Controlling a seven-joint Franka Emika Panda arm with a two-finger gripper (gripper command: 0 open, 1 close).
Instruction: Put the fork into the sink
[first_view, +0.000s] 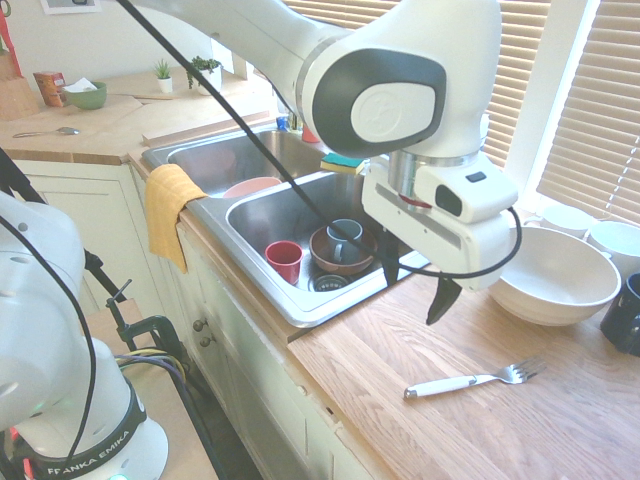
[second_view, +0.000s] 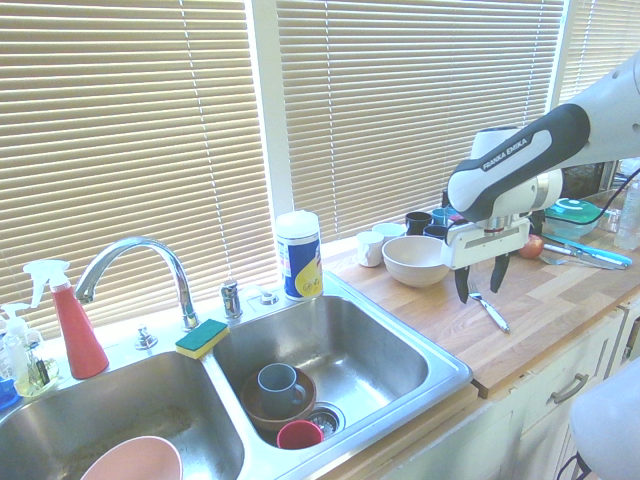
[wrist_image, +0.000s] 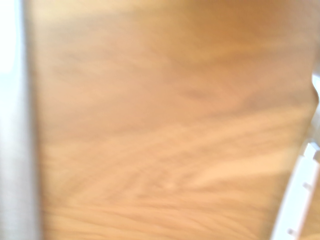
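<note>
Fork lies flat on the wooden desk, beside the sink, its long white handle toward the cabinet side and its silver tines toward the window side. From where I stand, the gripper hangs over the desk just past the sink's edge, pointing down, its two dark fingers spread apart with nothing between them. It is up in the air, touching neither the fork nor the wood. The fork is lower than the gripper and a little off to the side away from the sink, near but apart. The close wrist view agrees: the fork shows only at one border, partly cut off, with blurry wood filling the middle.

In the nearer basin, a blue mug sits in a brown bowl, with a red cup beside them. A pink bowl is in the other basin. On the desk, a big white bowl stands toward the window side, beside a dark mug.
</note>
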